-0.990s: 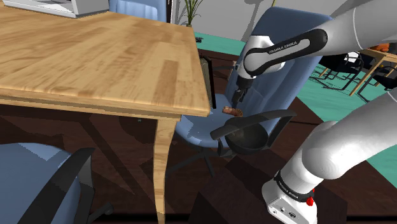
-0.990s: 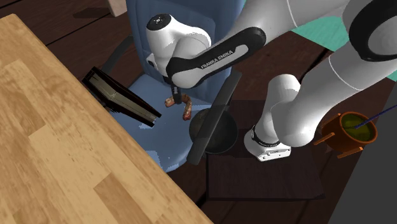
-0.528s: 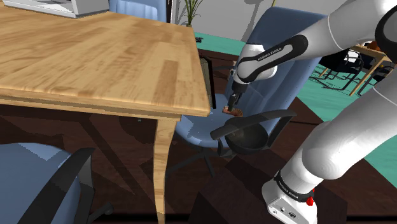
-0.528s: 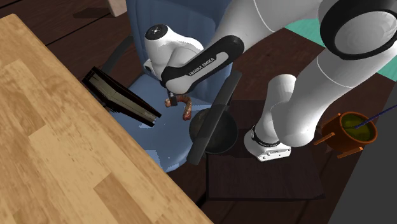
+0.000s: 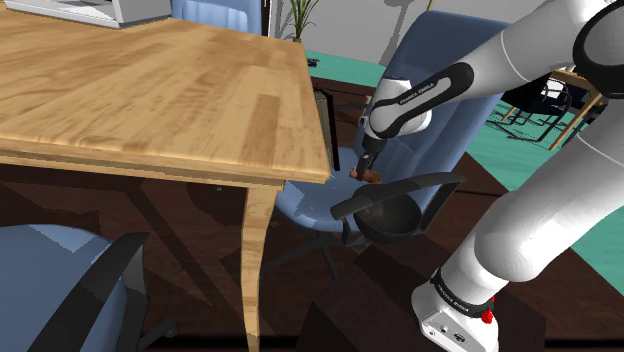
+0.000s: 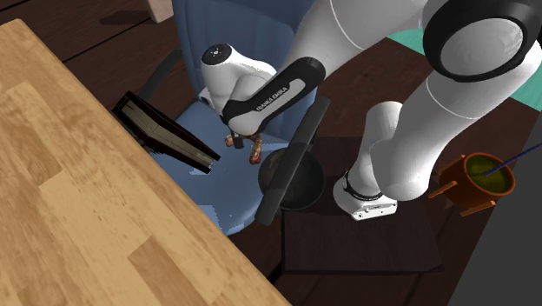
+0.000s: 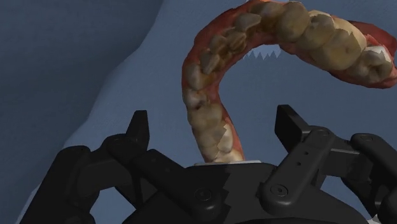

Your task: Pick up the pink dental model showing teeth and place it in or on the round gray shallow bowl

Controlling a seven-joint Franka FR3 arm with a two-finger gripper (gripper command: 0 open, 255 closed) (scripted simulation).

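The gripper (image 7: 213,124) has dropped onto the dental model (image 7: 202,95) on the chair seat (image 5: 300,203); fingers apart astride it, so a grasp looks imminent.

one dental model (image 7: 205,109), one bowl (image 5: 392,218) (dark)

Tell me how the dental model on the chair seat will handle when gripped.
The dental model looks like a rigid, horseshoe-shaped arch, so it probably won't flex. Its bumpy teeth and the narrow limb straddled by the open hand could let it twist or slip in a grip. Lying flat on the blue chair seat, it seems unlikely to roll.
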